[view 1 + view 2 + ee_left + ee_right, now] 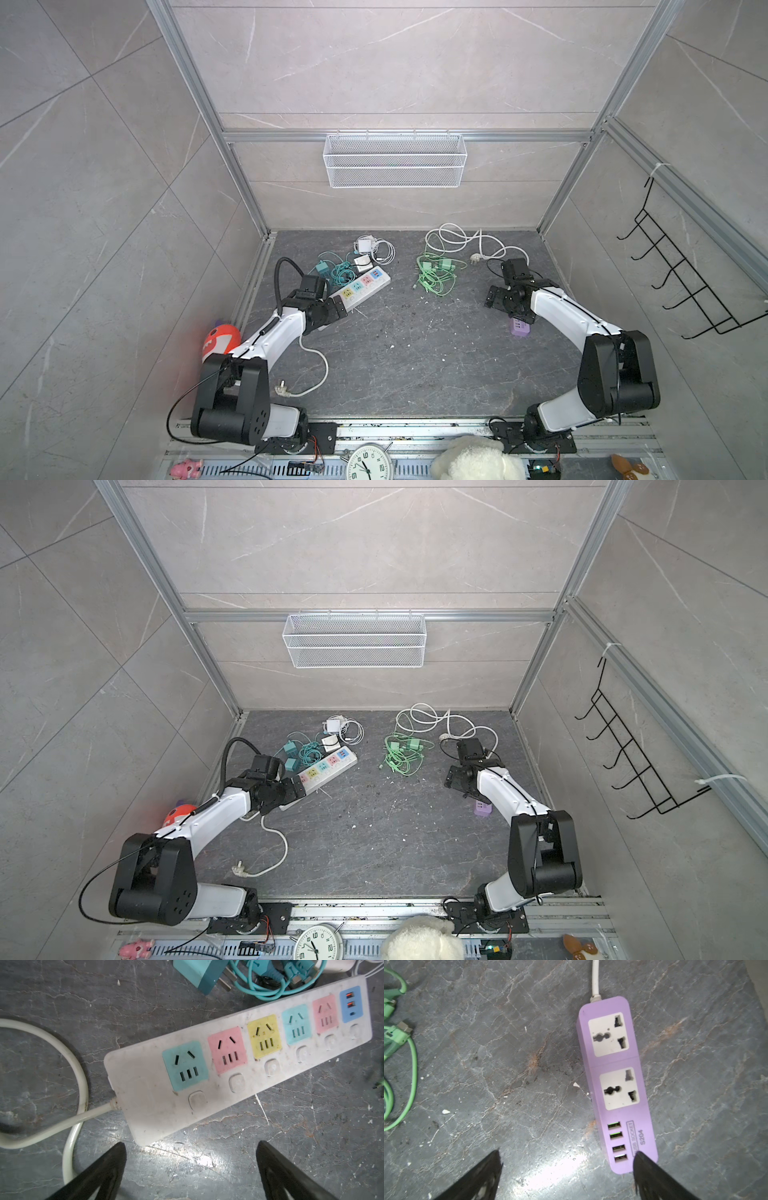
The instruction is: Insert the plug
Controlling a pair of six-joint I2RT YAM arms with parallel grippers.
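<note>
Left claw (191,1144) agape — scuffed slab (415,365), tiled walls (395,62).

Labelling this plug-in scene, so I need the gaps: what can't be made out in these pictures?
- purple power strip: both top views, mostly hidden under the right arm.
- teal charger: left wrist view, cut off by the edge.
- white power strip: top views, slots too small to read.

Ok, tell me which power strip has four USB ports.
The purple strip, on the right in both top views, with two white sockets. The white strip has five coloured sockets.
</note>
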